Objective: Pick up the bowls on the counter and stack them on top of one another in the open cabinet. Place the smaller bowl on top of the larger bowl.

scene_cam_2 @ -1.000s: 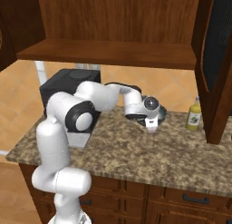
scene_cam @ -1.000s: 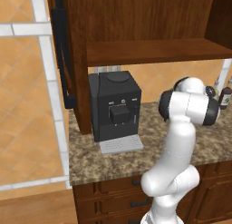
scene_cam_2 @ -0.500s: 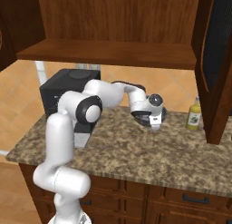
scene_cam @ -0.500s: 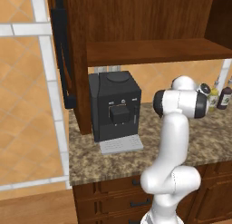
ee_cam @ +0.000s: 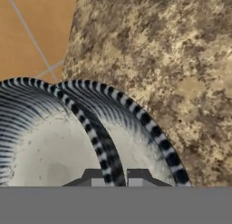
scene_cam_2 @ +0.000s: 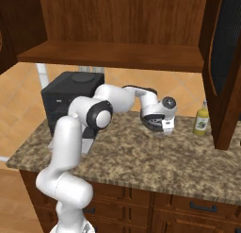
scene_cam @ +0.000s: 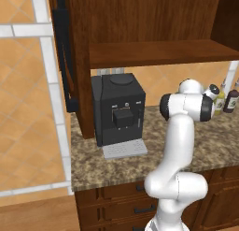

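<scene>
White arm folds up from the base, elbow bent, reaching forward over the speckled granite counter. Its gripper pinches the rim of the grey pale-inside smaller bowl, raised, yellow-green bottle at three o'clock; wooden open cabinet beyond at twelve.

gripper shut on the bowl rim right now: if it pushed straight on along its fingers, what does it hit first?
Probably the larger bowl just beneath; the gripper is shut on the bowl rim and looks down at it. Depth is unclear.

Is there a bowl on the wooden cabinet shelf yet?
No, the plain wooden cabinet shelf is bare; the gripper grips a bowl over the granite counter.
</scene>
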